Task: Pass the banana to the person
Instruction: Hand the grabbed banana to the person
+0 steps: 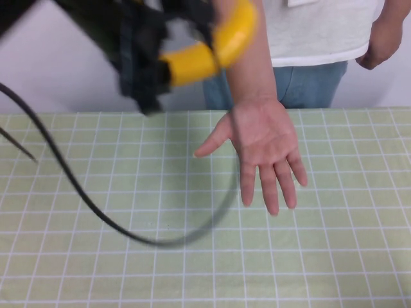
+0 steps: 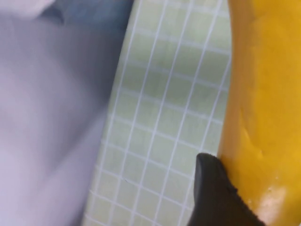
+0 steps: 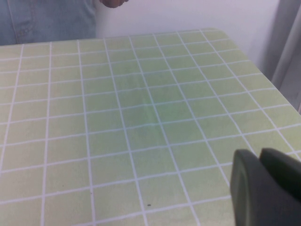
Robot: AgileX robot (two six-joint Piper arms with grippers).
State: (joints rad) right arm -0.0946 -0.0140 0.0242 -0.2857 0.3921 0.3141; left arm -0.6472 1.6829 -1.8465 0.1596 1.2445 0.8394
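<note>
My left gripper (image 1: 168, 67) is raised high above the table's far left and is shut on the yellow-orange banana (image 1: 218, 45), which curves up to the right across the person's forearm. In the left wrist view the banana (image 2: 263, 108) fills one side with a dark fingertip (image 2: 211, 193) pressed against it. The person (image 1: 321, 25) in a white T-shirt and blue jeans stands behind the table, one open hand (image 1: 263, 147) held palm up over the cloth, below and right of the banana. My right gripper (image 3: 267, 188) shows only in its wrist view, jaws together, above the cloth.
A green checked tablecloth (image 1: 128, 269) covers the table. A black cable (image 1: 83, 196) loops from the left arm across the left and middle of the cloth. The table's far right corner (image 3: 211, 32) shows in the right wrist view.
</note>
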